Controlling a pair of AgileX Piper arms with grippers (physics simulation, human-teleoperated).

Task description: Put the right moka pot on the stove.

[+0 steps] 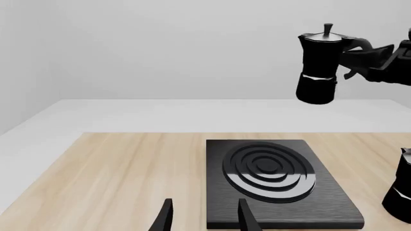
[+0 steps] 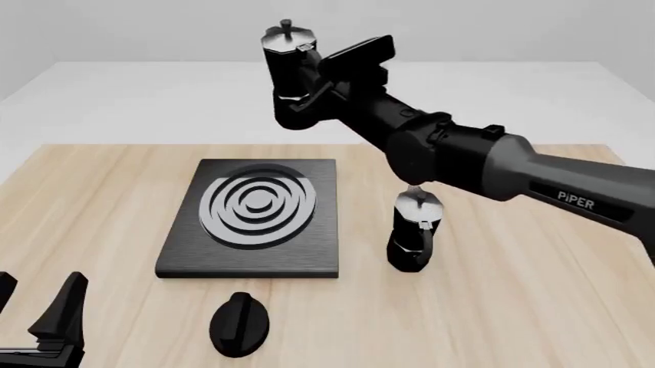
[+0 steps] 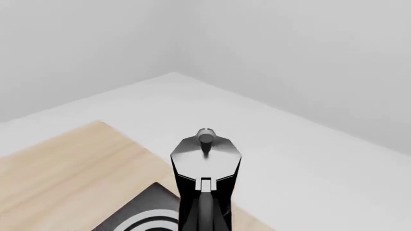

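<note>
Right claw grips right moka pot by handle, aloft above stove.

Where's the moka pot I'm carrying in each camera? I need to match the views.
Front view: the right moka pot is held aloft by the right gripper, beyond the stove.
Left wrist view: pot in the air, stove below.
Right wrist view: pot centre, seen from behind.
Shared landmark: the stove.

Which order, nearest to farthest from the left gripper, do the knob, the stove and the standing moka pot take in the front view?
From the left gripper, at the near left corner:
1. Knob, near edge, just to its right.
2. Stove, centre-left, farther forward.
3. Standing moka pot, right of the stove.
</note>
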